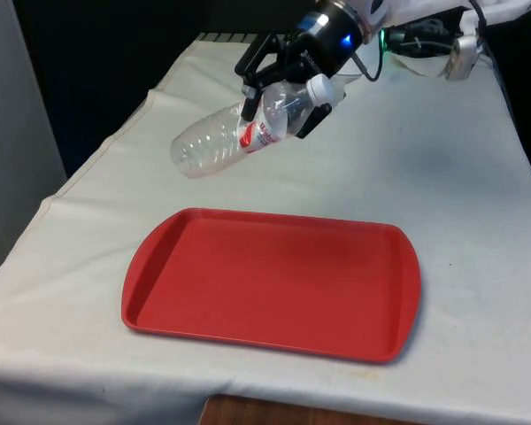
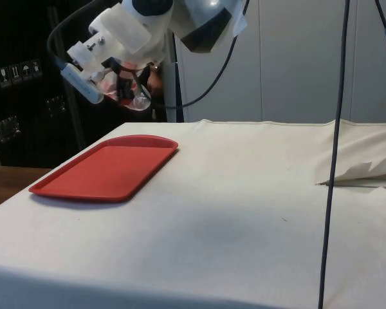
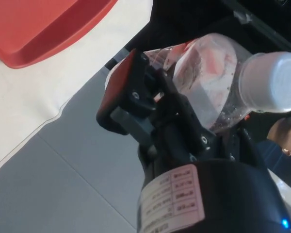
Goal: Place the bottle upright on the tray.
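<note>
My gripper (image 1: 279,93): fingers clamped around the upper body of the clear plastic water bottle (image 1: 239,131), just below its white cap (image 1: 322,88).
Bottle: in the air, lying nearly horizontal, base dipping slightly; above the tray, toward its far edge.
Red tray (image 1: 274,283): flat near the tabletop's near edge, nothing on it.

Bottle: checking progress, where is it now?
The bottle is tilted in the tool, in the air above the red tray, toward its far edge.
</note>
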